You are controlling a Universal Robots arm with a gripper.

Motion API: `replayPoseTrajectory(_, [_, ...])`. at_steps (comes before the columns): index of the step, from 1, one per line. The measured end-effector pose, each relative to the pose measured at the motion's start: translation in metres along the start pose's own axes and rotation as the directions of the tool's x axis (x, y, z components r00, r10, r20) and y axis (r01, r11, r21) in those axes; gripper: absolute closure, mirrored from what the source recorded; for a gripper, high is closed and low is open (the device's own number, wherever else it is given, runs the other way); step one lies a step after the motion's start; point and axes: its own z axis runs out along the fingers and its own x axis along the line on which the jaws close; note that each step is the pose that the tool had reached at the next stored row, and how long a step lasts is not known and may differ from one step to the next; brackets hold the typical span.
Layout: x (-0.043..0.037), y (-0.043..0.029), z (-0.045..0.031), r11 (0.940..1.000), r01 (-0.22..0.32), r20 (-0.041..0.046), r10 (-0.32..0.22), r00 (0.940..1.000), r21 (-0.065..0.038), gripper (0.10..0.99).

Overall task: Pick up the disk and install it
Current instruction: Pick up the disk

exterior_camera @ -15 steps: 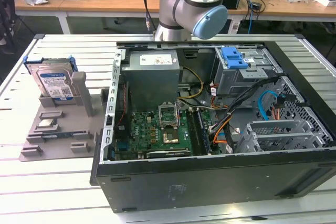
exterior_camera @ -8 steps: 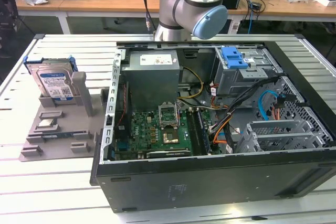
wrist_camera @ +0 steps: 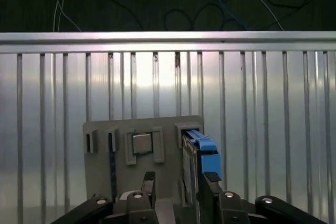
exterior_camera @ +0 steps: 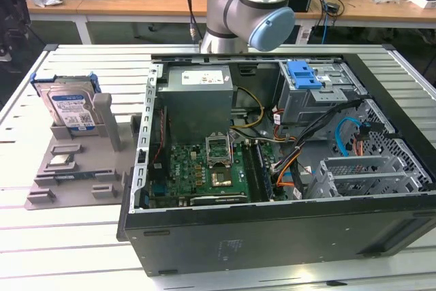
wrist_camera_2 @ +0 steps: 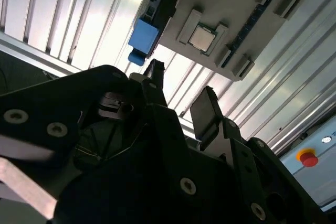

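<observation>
Pick step, approach: my gripper (wrist_camera: 179, 184) hovers over grey stand (exterior_camera: 75, 168), jaws apart, empty. Disk (exterior_camera: 68, 105) upright in stand, exterior view's left of PC case (exterior_camera: 272, 236). Imo grasp needs jaws straddling disk edge.

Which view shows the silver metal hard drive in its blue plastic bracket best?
The exterior view: the hard drive shows its labelled face, standing in the grey plastic stand. Both wrist views show its blue edge.
</observation>
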Motion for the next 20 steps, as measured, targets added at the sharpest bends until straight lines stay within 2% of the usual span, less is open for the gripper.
replayPoseTrajectory(3, [-0.006, -0.0026, 0.0057, 1.0, 0.005, -0.0001, -0.005, 1.0, 0.0, 0.604])
replayPoseTrajectory(7, [-0.02, -0.0089, 0.0159, 1.0, 0.008, -0.0003, -0.008, 1.0, 0.0, 0.604])
replayPoseTrajectory(11, [-0.0286, -0.0113, 0.0242, 0.9999, 0.013, -0.0005, -0.013, 0.9999, 0.0, 0.604])
replayPoseTrajectory(12, [-0.0308, -0.0117, 0.0287, 0.9999, 0.016, -0.0007, -0.016, 0.9999, 0.0, 0.604])
replayPoseTrajectory(15, [-0.0307, -0.0121, 0.0363, 0.9998, 0.02, -0.0008, -0.02, 0.9998, 0.0, 0.604])
replayPoseTrajectory(17, [-0.0304, -0.0126, 0.0497, 0.9996, 0.028, -0.0012, -0.028, 0.9996, -0.001, 0.604])
replayPoseTrajectory(19, [-0.0306, -0.0127, 0.0539, 0.9993, 0.036, -0.0014, -0.036, 0.9993, -0.001, 0.604])
replayPoseTrajectory(20, [-0.032, -0.0129, 0.0583, 0.9987, 0.051, -0.0022, -0.051, 0.9987, -0.001, 0.604])
